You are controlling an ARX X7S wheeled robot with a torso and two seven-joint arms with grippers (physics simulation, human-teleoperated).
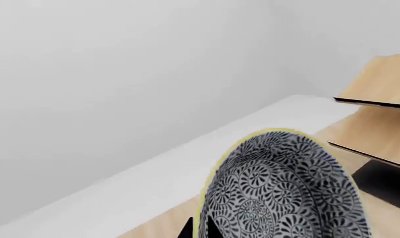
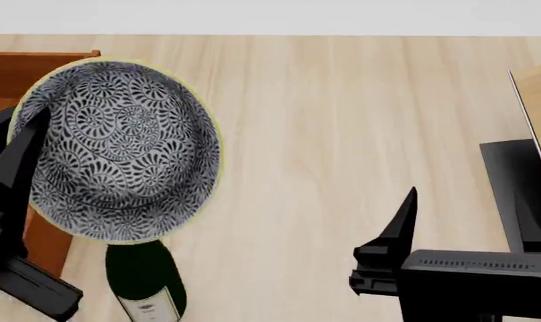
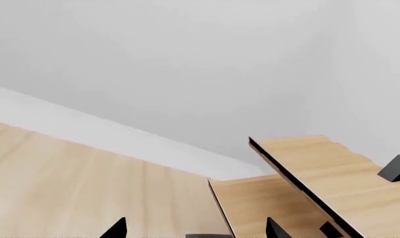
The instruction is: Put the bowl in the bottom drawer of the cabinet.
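Now left pincer [image 2: 20, 144] grips bowl [image 2: 118, 147] above cabinet [image 2: 20, 74] — right pincer [image 3: 193, 230] open.

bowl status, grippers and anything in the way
Left gripper shut on bowl, held high by the cabinet. Right gripper open, empty. Bottle below bowl.

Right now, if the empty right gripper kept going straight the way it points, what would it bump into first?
Probably the light-wood slanted rack. In the right wrist view, the right gripper has its fingertips spread with nothing between them, and the rack's boards lie just ahead. Depth is unclear.
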